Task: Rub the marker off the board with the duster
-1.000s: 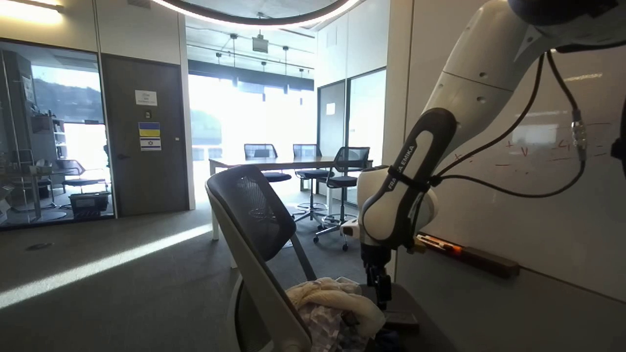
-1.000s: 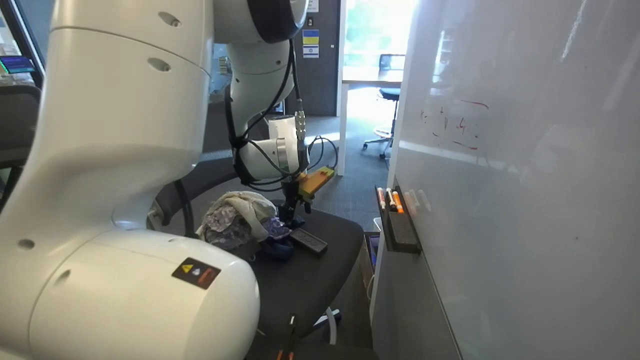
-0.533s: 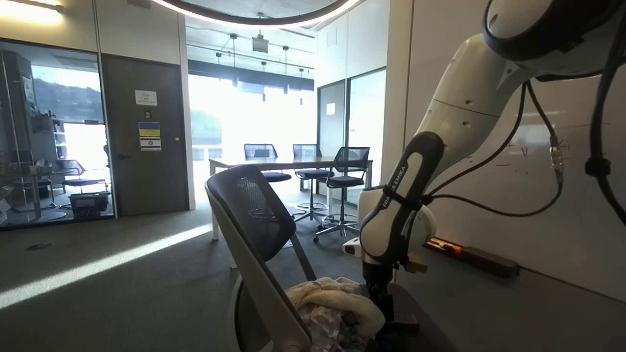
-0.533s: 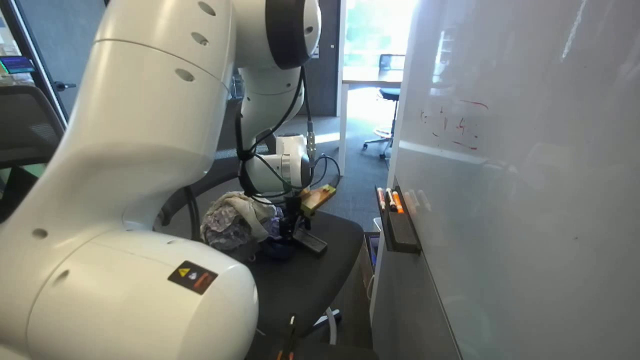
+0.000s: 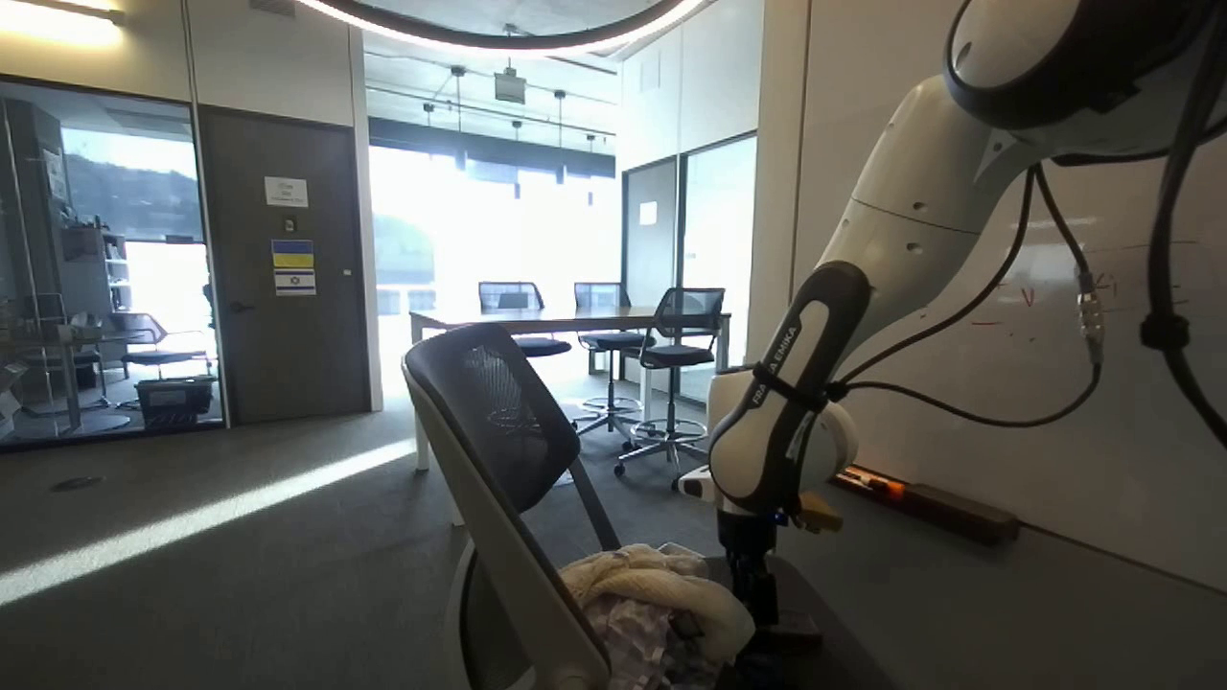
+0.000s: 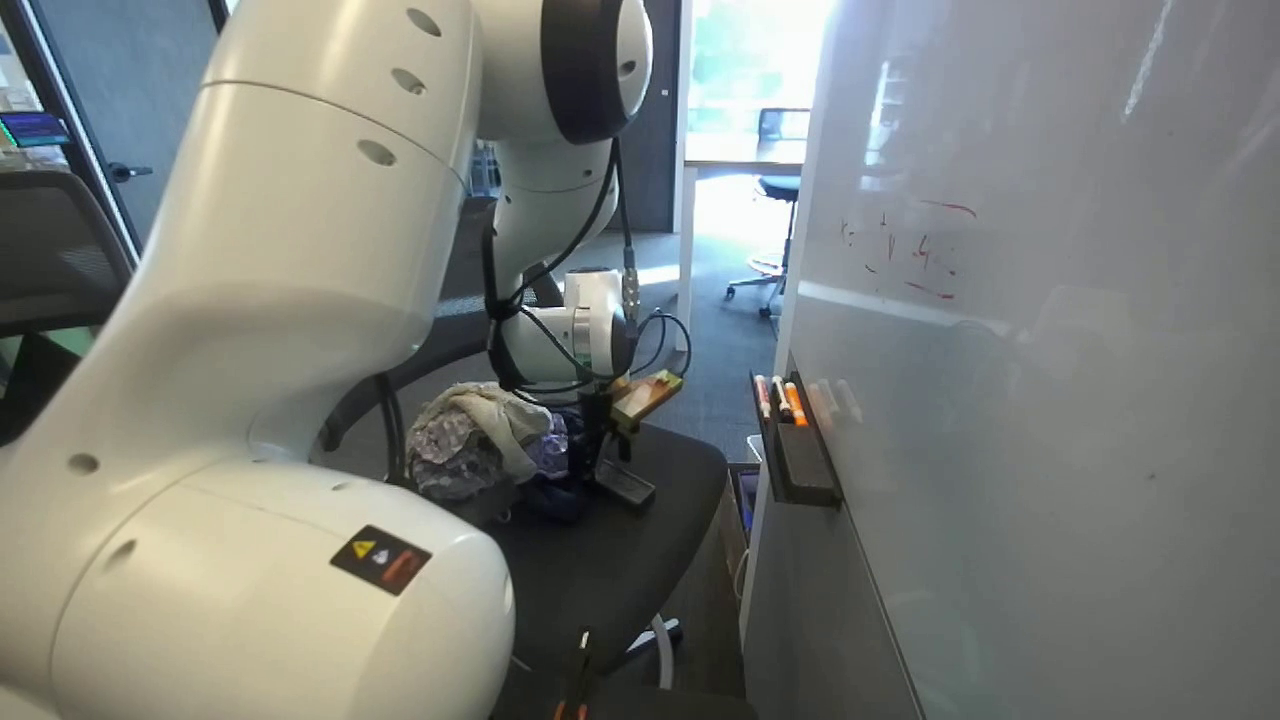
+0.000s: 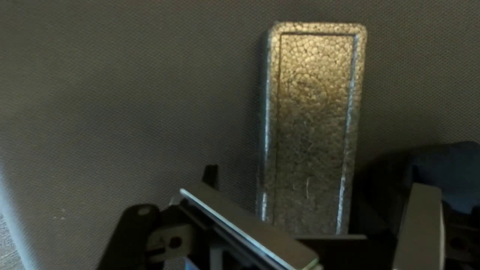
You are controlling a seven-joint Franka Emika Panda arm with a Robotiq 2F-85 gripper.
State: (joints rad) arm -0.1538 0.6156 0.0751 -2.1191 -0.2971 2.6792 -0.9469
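On a dark woven-fabric office-chair seat (image 7: 123, 86), serving as the worktop, lies the dark oblong duster (image 7: 311, 123), its pebbled, raised-rimmed back facing up. The wiping face is presumably underneath, so a grip from above should leave it free for rubbing. Over the duster's end at the bottom of the wrist view reaches the black mechanical gripper (image 7: 335, 234), pointing down. Its jaws are apart, one toward each long edge, seemingly to pinch across the narrow width; whether either touches the duster, I cannot tell. Near that end, in an exterior view, sits bunched dark blue cloth (image 6: 555, 500), which could get in a jaw's way, and beside it a rumpled heap of cream and pale patterned fabric (image 6: 470, 440).

Well apart from the duster, a narrow dark tray (image 6: 772, 455) on the large glossy whiteboard (image 6: 1060, 420) keeps three marker pens (image 6: 782, 398) and a dark block (image 6: 806, 462), perhaps a spare duster, handy for use. The board carries scattered red writing (image 6: 923, 250), the likely target, not yet wiped. The seat seems placed alongside so the white jointed robot arm (image 6: 320, 280) can lift the duster here and then reach the writing.
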